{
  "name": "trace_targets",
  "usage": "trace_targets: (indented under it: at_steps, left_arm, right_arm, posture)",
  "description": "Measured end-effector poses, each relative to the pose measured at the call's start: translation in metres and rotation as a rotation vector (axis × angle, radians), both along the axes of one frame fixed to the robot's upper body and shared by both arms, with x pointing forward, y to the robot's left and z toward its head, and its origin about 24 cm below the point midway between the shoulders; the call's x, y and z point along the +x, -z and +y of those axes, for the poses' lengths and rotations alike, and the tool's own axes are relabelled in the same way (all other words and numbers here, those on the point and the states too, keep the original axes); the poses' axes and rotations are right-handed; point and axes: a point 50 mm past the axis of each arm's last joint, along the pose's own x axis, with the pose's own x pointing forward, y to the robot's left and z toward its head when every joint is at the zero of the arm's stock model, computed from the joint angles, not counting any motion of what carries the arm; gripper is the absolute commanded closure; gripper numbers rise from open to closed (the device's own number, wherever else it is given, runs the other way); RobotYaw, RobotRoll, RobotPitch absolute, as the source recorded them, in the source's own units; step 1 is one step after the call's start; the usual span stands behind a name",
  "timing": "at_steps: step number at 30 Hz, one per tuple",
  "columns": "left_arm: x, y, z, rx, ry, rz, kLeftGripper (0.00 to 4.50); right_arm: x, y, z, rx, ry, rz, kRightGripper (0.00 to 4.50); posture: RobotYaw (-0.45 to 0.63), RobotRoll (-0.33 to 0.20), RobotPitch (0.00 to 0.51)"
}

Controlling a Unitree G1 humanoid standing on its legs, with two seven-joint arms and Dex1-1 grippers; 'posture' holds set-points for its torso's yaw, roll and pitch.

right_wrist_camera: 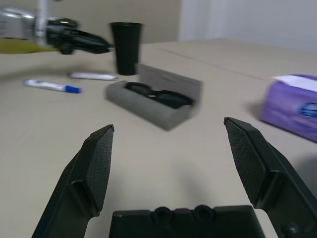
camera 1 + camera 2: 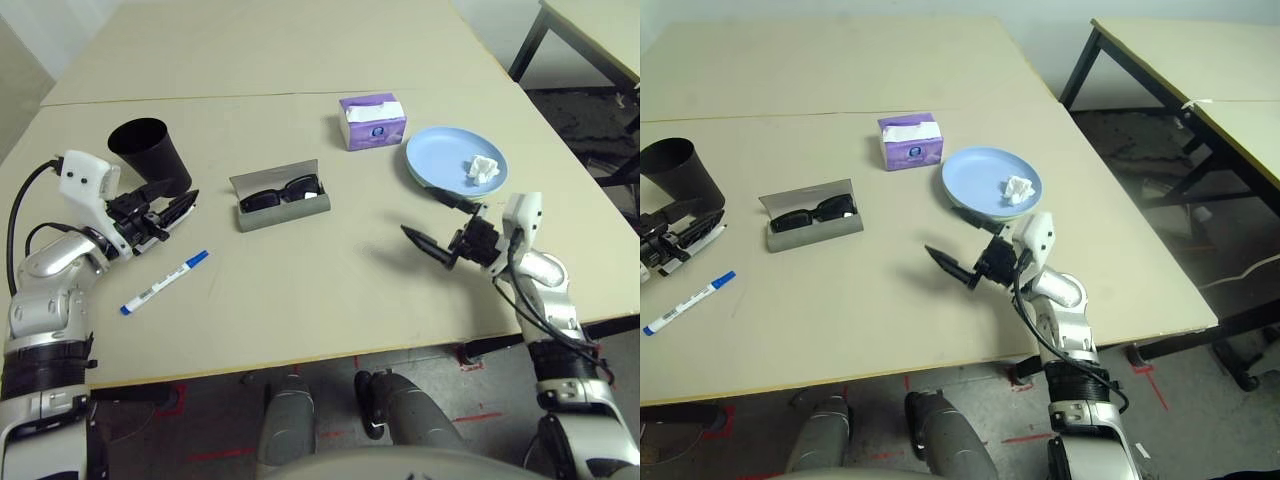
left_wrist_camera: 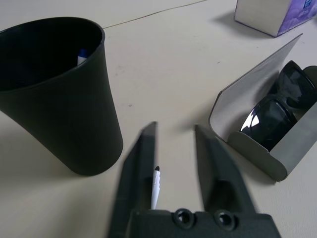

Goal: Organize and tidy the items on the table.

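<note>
Left gripper [image 2: 178, 208] above unlabelled white marker [image 3: 155, 187]

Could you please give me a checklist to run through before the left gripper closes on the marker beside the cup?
1. Left gripper open: ok.
2. White marker lying between its fingers: ok.
3. Fingers low enough to catch the marker: cannot tell.
4. Black cup upright, mouth free: ok.
5. Right gripper out of the way: ok, open and holding nothing, near the blue plate.
6. Glasses case shut: not ok, lid open with the sunglasses inside.
</note>
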Motion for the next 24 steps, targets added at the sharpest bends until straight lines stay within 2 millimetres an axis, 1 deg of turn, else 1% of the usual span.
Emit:
trace_targets:
  at_steps: [2, 6, 9, 15, 20, 24]
  left_arm:
    - [0.005, 0.003, -0.004, -0.006, -0.003, 0.005, 4.47]
    - [0.015, 0.008, -0.010, -0.012, 0.002, 0.022, 4.47]
    - [0.024, 0.007, -0.012, -0.013, -0.011, 0.015, 4.47]
    - [0.043, 0.010, -0.016, -0.045, -0.054, 0.006, 4.47]
    - [0.054, 0.016, -0.018, -0.078, -0.093, 0.017, 4.47]
    - [0.061, 0.021, -0.023, -0.099, -0.091, 0.023, 4.47]
  right_arm:
    - [-0.001, 0.002, 0.001, -0.005, -0.012, -0.004, 0.00]
    - [-0.002, 0.000, 0.003, 0.003, -0.007, -0.013, 0.00]
    - [-0.002, -0.004, 0.005, 0.012, -0.003, -0.033, 0.00]
    - [-0.003, -0.006, 0.004, 0.019, 0.015, -0.040, 0.00]
    - [-0.004, -0.008, 0.004, 0.019, 0.022, -0.050, 0.00]
    - [-0.004, -0.009, 0.004, 0.022, 0.029, -0.053, 0.00]
  posture:
    - [0.01, 0.000, 0.176]
    - [-0.01, 0.000, 0.173]
    - [-0.02, 0.000, 0.171]
    - [-0.04, 0.000, 0.170]
    - [-0.04, 0.000, 0.171]
    - [-0.06, 0.000, 0.172]
